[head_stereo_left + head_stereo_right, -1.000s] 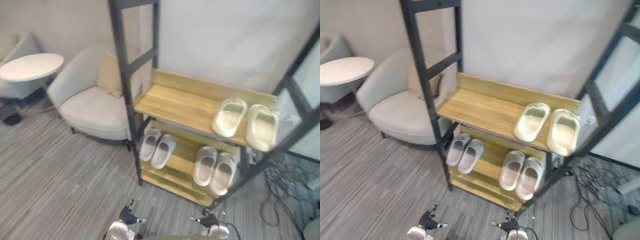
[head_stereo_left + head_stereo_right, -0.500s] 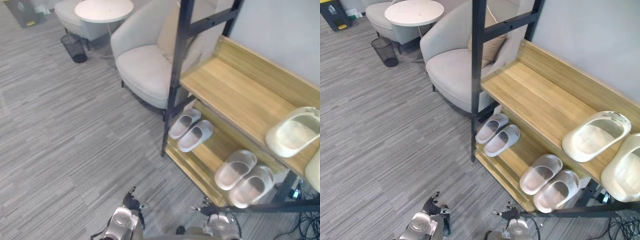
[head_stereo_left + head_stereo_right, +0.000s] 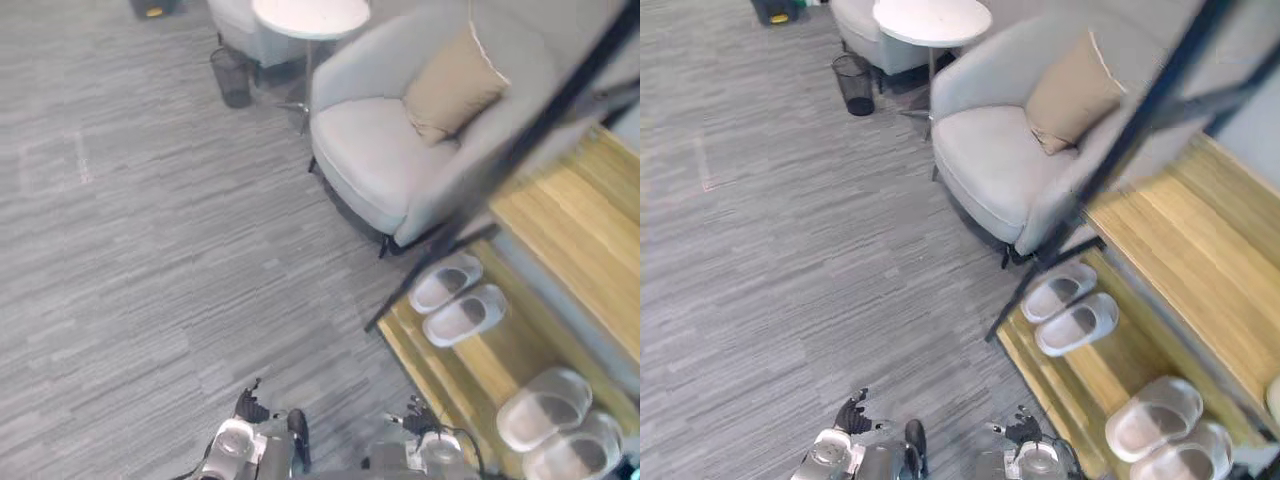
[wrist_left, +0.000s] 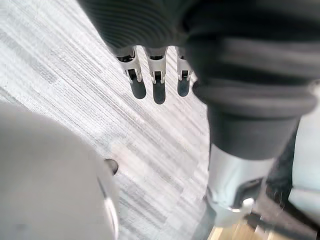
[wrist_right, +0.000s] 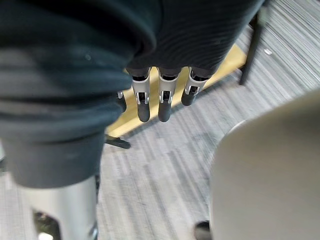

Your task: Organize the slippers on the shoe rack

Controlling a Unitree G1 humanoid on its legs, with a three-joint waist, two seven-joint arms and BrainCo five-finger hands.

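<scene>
The wooden shoe rack [image 3: 578, 228] with its black frame stands at the right. On its low shelf [image 3: 492, 362] lie two pairs of pale grey slippers: one pair [image 3: 456, 299] at the shelf's left end, the other [image 3: 556, 425] further right. Both hands hang low at the bottom edge, apart from the rack. The left hand [image 3: 249, 405] has straight fingers [image 4: 158, 85] over the carpet and holds nothing. The right hand [image 3: 420, 418] is the same, its fingers [image 5: 161, 100] straight, with the rack's bottom edge beyond them.
A light grey armchair [image 3: 385, 150] with a tan cushion [image 3: 455, 85] stands just left of the rack. Behind it are a round white table [image 3: 310, 15] and a black wire bin [image 3: 232, 77]. Grey striped carpet [image 3: 150, 260] spreads to the left.
The whole picture has shifted: the camera has swung left, so the rack now sits at the right edge and the top-shelf cream slippers have left the left eye view. Both hands still hang.
</scene>
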